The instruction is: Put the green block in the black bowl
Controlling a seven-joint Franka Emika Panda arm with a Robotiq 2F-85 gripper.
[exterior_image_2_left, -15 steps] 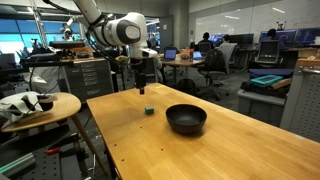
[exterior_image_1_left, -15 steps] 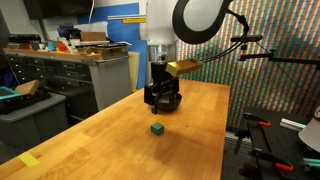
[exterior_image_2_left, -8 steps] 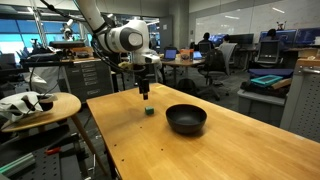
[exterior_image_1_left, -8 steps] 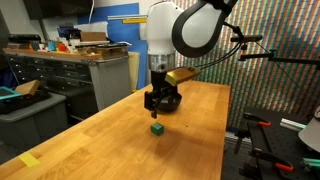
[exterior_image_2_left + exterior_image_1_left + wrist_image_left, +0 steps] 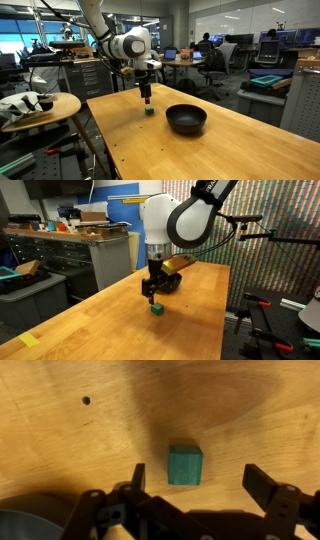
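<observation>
Wrist view: looks straight down on the green block [image 5: 185,465], flat and square on the pale wooden table [image 5: 250,400], touching nothing. Frames it with the gripper [image 5: 197,478], its two dark fingers [image 5: 265,485] spread wide, one left of the cube and one right, bare wood showing on both sides. Grips nothing. Also picks up a small dark hole [image 5: 86,401] in the wood at far left, and a grey curved edge in the lower left corner, too little of it to name.

In an exterior view: places the black bowl [image 5: 186,119] on the same table [image 5: 210,150], to the right of the block [image 5: 148,110] and a little nearer the camera, apart from it, with open wood between. Puts the gripper [image 5: 146,100] low, directly above the cube, hanging from the white arm [image 5: 125,45]. Too small here to judge the finger gap. Adds a round side table [image 5: 40,105] at left and office desks far behind.

In an exterior view from another side: shows the gripper [image 5: 153,295] pointing straight down, its tips just above the block [image 5: 157,308], near the middle of the tabletop [image 5: 100,325]. Hides most of what lies behind the arm [image 5: 170,225]; the bowl still shows just behind the gripper, farther from the camera than the block. Brings in grey cabinets [image 5: 60,255] at far left.
</observation>
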